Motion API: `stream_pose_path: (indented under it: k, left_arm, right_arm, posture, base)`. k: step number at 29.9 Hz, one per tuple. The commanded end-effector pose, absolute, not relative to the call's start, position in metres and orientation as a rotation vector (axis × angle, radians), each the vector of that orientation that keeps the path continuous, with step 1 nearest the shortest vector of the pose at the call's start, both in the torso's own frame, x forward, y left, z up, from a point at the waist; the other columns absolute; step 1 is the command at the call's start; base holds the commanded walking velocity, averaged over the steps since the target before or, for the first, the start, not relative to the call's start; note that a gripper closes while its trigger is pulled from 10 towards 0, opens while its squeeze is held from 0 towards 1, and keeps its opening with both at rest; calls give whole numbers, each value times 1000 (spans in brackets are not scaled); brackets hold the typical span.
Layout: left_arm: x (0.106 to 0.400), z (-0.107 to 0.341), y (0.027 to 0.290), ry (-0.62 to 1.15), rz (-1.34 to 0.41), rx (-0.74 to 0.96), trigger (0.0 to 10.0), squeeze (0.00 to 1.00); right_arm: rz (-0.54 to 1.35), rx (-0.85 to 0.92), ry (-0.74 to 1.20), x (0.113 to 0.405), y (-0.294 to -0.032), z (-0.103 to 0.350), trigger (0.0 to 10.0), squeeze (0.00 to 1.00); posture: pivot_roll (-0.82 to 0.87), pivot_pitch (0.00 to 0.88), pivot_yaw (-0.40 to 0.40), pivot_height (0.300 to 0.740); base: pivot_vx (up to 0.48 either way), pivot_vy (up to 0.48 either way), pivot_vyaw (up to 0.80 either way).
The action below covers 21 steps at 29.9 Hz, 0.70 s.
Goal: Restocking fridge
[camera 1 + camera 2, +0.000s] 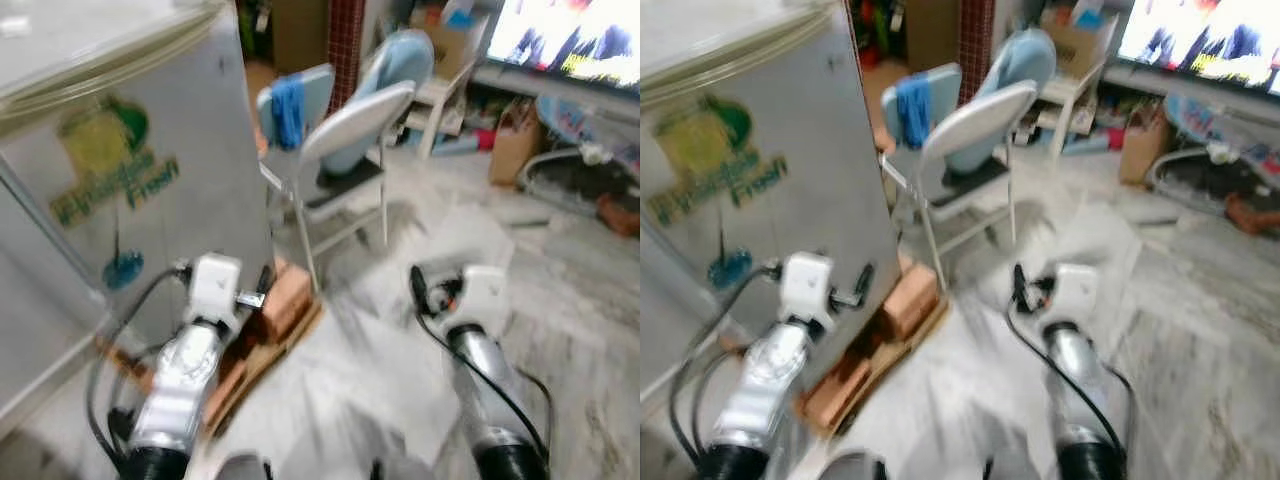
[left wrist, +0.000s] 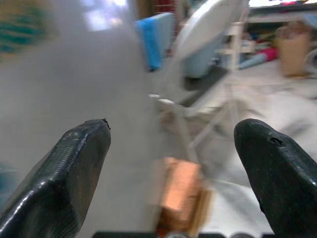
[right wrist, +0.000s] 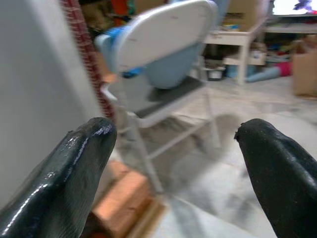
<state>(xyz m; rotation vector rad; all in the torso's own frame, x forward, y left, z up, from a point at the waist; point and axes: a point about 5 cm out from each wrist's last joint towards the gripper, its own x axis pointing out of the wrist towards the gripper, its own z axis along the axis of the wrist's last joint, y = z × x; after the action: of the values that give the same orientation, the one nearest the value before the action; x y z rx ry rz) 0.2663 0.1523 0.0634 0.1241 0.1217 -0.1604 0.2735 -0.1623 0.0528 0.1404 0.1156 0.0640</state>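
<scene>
The grey fridge is the biggest thing; it stands at the robot's left, with its door closed and a blurred green and yellow sticker on the front. Its near corner rests on reddish bricks, which lie on a wooden board on the pale marble floor. Just beside the fridge, to the right, stands a white folding chair with a dark seat, and a blue cloth hangs on a second chair back behind it. Further back there is a television with a bright screen, a brown paper bag and a white low shelf.

Both silver arms are held forward and low. The left gripper is released, its two black fingers wide apart, pointing at the fridge corner and the bricks; it holds nothing. The right gripper is also released and empty, pointing toward the folding chair. The pictures are blurred.
</scene>
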Motion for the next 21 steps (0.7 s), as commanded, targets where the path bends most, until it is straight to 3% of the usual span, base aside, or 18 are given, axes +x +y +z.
stream_pose_path:
  k: [1, 21]
  left_arm:
    - [268, 65, 142, 120, -201, 112, 10000, 0]
    - [255, 62, 149, 138, -216, 131, 10000, 0]
  right_arm:
    - [38, 127, 104, 276, -172, 56, 10000, 0]
    - [32, 118, 113, 278, -170, 53, 10000, 0]
  posture:
    - [-41, 0, 46, 740]
    - [-14, 7, 22, 740]
  base:
    - [0, 450, 0]
    - [0, 432, 0]
